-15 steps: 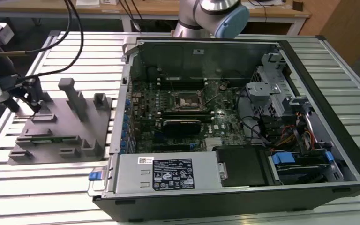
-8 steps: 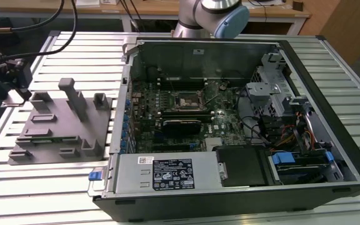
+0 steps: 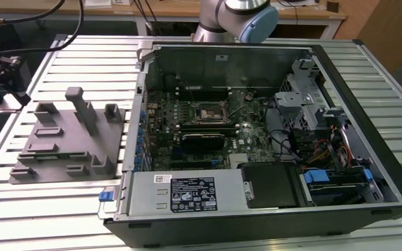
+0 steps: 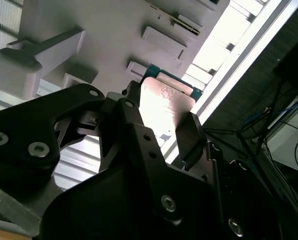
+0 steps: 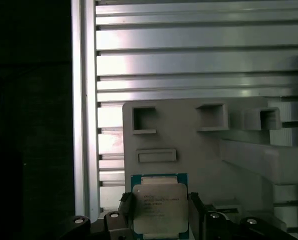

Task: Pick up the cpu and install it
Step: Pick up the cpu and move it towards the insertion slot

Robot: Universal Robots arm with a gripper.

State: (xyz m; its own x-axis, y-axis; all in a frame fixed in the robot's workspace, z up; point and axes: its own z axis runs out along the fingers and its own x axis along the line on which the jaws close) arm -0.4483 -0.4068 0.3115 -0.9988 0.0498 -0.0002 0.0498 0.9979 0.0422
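Observation:
The cpu (image 5: 160, 204), a flat square chip with a pale silver top and a thin green rim, sits between my gripper's (image 5: 161, 220) two dark fingers (image 5: 196, 209). The fingers press on its opposite edges. In the second wrist view the cpu (image 4: 165, 97) shows the same way, clamped by the gripper (image 4: 161, 125) beside the grey fixture (image 4: 114, 35). In the exterior view the gripper (image 3: 11, 97) hangs at the exterior view's far left, over the table's left edge. The black motherboard socket (image 3: 209, 111) lies inside the open computer case, far from the gripper.
The open computer case (image 3: 355, 68) takes up the exterior view's middle and right, with its power supply (image 3: 187, 192) in front and drive bays (image 3: 337, 178) to the right. The grey fixture carries upright posts (image 3: 82, 107). The slatted metal table (image 3: 47, 214) ends in a dark drop (image 5: 34, 125) beside the gripper.

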